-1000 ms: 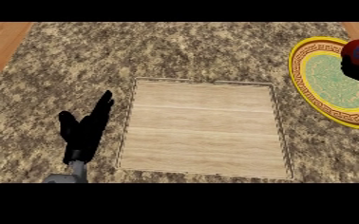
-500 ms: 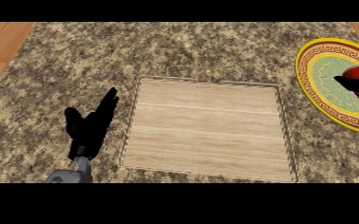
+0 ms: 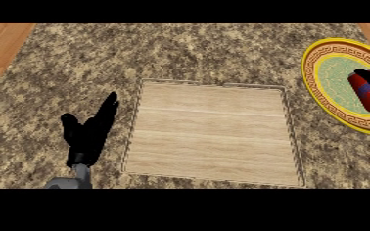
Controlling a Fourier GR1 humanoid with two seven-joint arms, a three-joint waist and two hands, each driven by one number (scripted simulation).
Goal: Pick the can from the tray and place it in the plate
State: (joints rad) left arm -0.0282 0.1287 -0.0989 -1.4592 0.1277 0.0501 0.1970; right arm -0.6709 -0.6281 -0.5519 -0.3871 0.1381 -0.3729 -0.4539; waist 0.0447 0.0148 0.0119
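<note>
The red can with a blue band lies tilted over the green middle of the yellow-rimmed plate, cut off by the view's right edge. A black bit of my right hand shows at the can's upper end; the rest of that hand is out of view. The light wooden tray sits in the middle of the counter with nothing on it. My left hand rests open on the counter just left of the tray, fingers pointing away from me.
The speckled stone counter spreads around the tray and plate. A wooden strip runs along its far left edge.
The can has moved nearer to me over the plate and now sits lower on its green middle. My left hand has barely shifted.
</note>
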